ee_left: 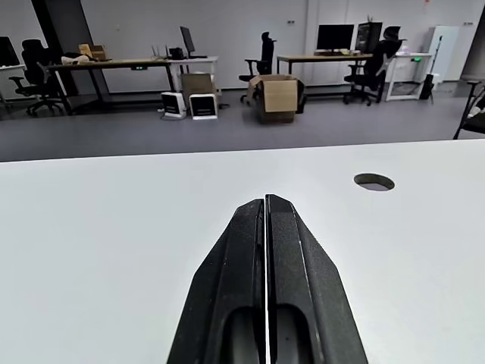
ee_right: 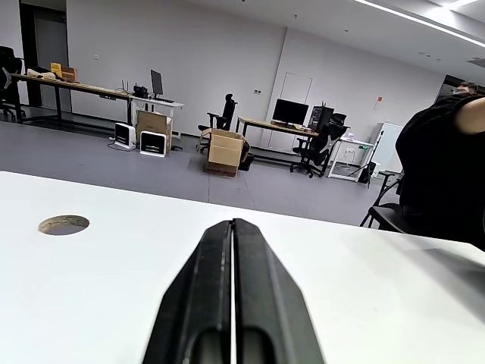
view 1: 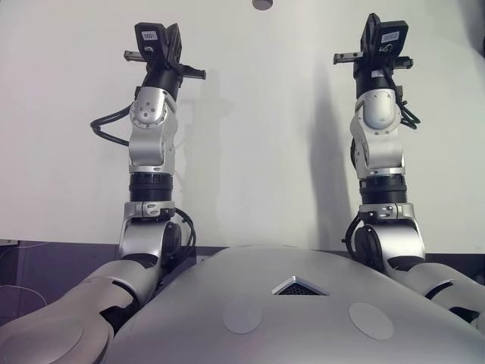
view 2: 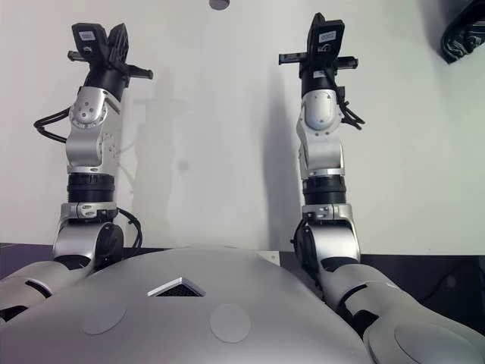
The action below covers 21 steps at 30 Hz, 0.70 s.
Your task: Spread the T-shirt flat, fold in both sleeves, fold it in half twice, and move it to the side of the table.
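Jaws of the left gripper (ee_left: 265, 200) are seen pressed together. Its two black fingers (ee_left: 227, 280) meet along a thin seam, and nothing is held between them. Jaws of the right gripper (ee_right: 233, 222) are likewise closed on each other, and nothing is gripped there either. Both grippers are held low over the white tabletop (ee_left: 98, 220) and are pointed away from the robot toward its far edge. Neither of them touches the surface.

A round hole (view 1: 262, 4) is set in the tabletop beyond the grippers, roughly midway between them. The left arm (view 1: 148, 152) and the right arm (view 1: 381, 144) are stretched forward side by side, roughly parallel and well apart. A black cable (view 1: 106, 130) is looped out from the left arm near its wrist.

Where the T-shirt lies cannot be told from these views.

Past the far edge of the tabletop, a grey floor (ee_left: 227, 125) is seen. Long desks (ee_left: 121, 64) are ranged along the back wall, with monitors (ee_left: 336, 36) set on them. Black office chairs (ee_left: 265, 53) are placed at the desks. An open cardboard box (ee_left: 278, 97) is standing on the floor between two of the desks.
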Motion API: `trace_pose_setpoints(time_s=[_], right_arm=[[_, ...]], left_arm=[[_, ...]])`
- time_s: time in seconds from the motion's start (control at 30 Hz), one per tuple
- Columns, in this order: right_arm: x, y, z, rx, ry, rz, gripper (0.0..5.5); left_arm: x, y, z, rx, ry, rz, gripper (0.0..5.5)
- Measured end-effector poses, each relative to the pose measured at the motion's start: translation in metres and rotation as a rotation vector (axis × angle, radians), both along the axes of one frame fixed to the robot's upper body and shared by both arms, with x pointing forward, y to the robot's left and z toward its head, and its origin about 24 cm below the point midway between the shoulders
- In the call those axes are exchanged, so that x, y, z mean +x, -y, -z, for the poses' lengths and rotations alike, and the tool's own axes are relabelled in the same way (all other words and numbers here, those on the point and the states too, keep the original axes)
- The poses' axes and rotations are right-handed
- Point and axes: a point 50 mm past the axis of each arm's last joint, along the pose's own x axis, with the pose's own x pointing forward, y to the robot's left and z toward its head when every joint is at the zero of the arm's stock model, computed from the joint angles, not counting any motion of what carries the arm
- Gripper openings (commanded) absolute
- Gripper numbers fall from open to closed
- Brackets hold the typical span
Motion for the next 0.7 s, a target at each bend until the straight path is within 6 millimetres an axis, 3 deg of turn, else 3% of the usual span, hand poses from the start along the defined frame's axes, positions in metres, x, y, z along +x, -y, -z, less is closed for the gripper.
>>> trace_pose_setpoints(time_s=[0.4, 0.7], right_arm=[[0.002, 0.0, 0.002, -0.003, -0.006, -0.027, 0.0], [0.0, -0.002, 0.003, -0.006, -0.013, -0.048, 0.0]], left_arm=[[0.001, -0.002, 0.002, 0.039, 0.001, 0.037, 0.01], [-0.005, 0.013, 0.0, 0.135, 0.009, 0.204, 0.01]])
